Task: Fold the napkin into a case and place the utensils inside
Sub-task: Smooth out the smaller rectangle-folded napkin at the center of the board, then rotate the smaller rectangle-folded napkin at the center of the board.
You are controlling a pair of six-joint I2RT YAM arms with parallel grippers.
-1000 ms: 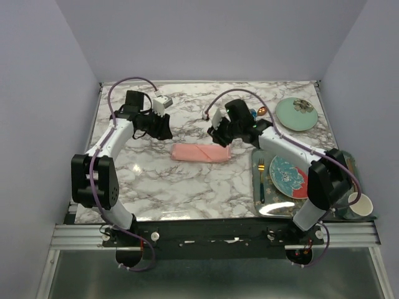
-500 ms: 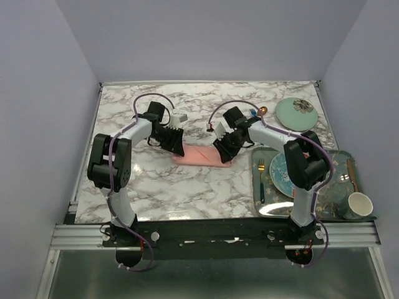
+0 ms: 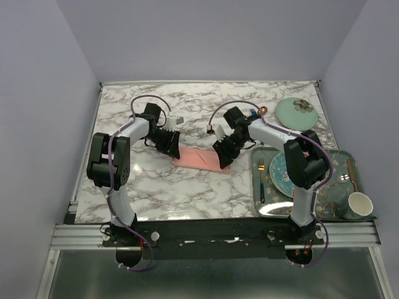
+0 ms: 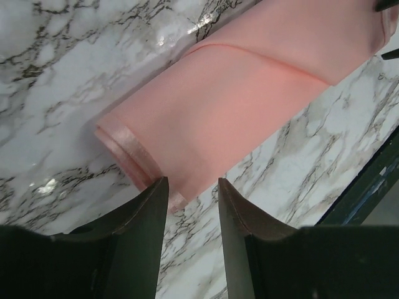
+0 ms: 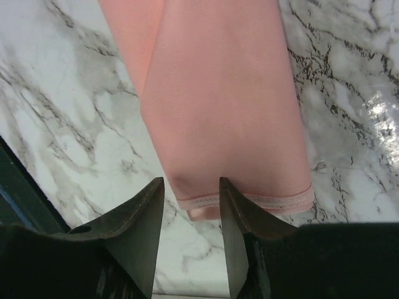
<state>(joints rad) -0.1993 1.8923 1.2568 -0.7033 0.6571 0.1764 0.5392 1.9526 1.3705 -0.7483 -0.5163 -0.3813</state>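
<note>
Already the napkin (image 3: pixel 198 157) lies as a narrow pink strip on the marble table (image 3: pixel 187 187), about midway between the two arms, so the folding into a case looks largely done. In the overhead view the left tool (image 3: pixel 169 144) is down at the strip's left end and the right tool (image 3: pixel 225 156) at its right end. A copper spoon (image 3: pixel 262 110) shows just behind the right arm, well clear of the cloth. The dark-handled fork lies on the tray, so I judge the loading of the utensils not yet begun. From the left wrist, the left tool (image 4: pixel 192 184) stands roughly half open. Its fingers are apart with marble showing between them, and only the hemmed corner of the napkin (image 4: pixel 237 106) reaches into the gap, so it grips nothing. From the right wrist, the right tool (image 5: pixel 190 184) is likewise about half open, straddling the hemmed end of the napkin (image 5: pixel 224 106) without pinching it. What is left, as I judge it, is any last tidying of the fold and then slipping both utensils inside.
</note>
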